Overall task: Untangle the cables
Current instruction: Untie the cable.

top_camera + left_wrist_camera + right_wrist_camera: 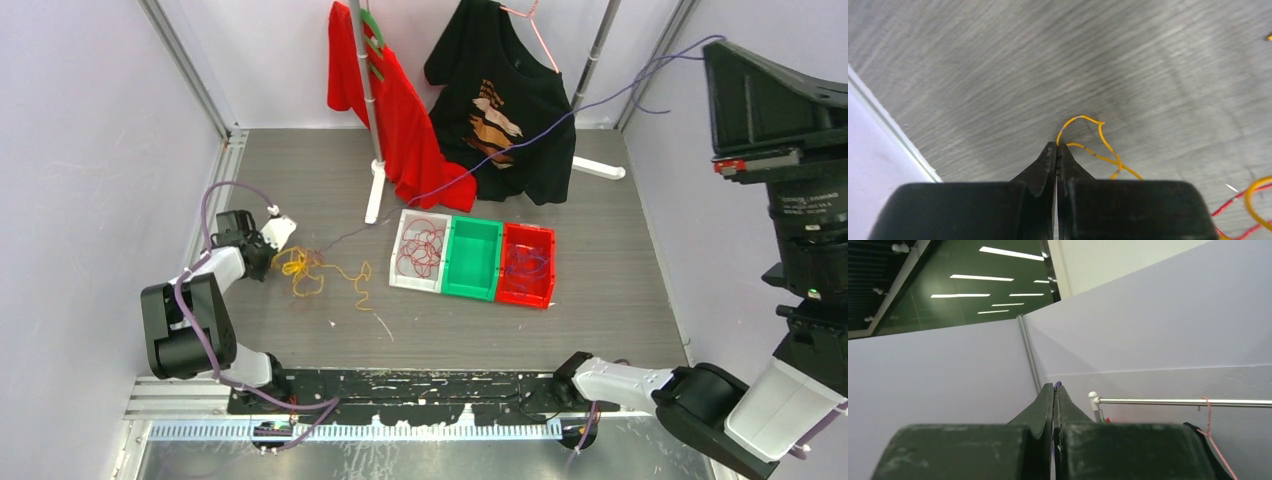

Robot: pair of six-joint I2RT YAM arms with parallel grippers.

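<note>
While our left gripper (1057,150) pinches a loop of the thin yellow cable (1100,145) between jaws pressed tight together, we judge the step in hand to be drawing one strand out of the knot. The yellow tangle (305,272) lies on the grey wood-grain tabletop (620,300) well to the left of the green plastic bin (472,255), with thin red wires (1238,201) running through it.

Our right gripper (1055,390) hangs high, far up and to the right of the green plastic bin. Its jaws are pressed together too, with a sliver of purple showing at the tips. From there the long thin purple cable (600,95) runs taut down past the black printed T-shirt (505,110) to the tangle.

Touching the green plastic bin on its left, the white bin (398,270) holds coiled red cables (422,250). Touching it on its right, the red bin (522,298) holds purple cables (525,262). The green one looks empty.

Next, as we read it, the purple strand has to slide clear of the yellow while our left gripper anchors the knot. It then belongs in the red bin. We should pull gently, since a snag would likely drag the whole clump along.
</note>
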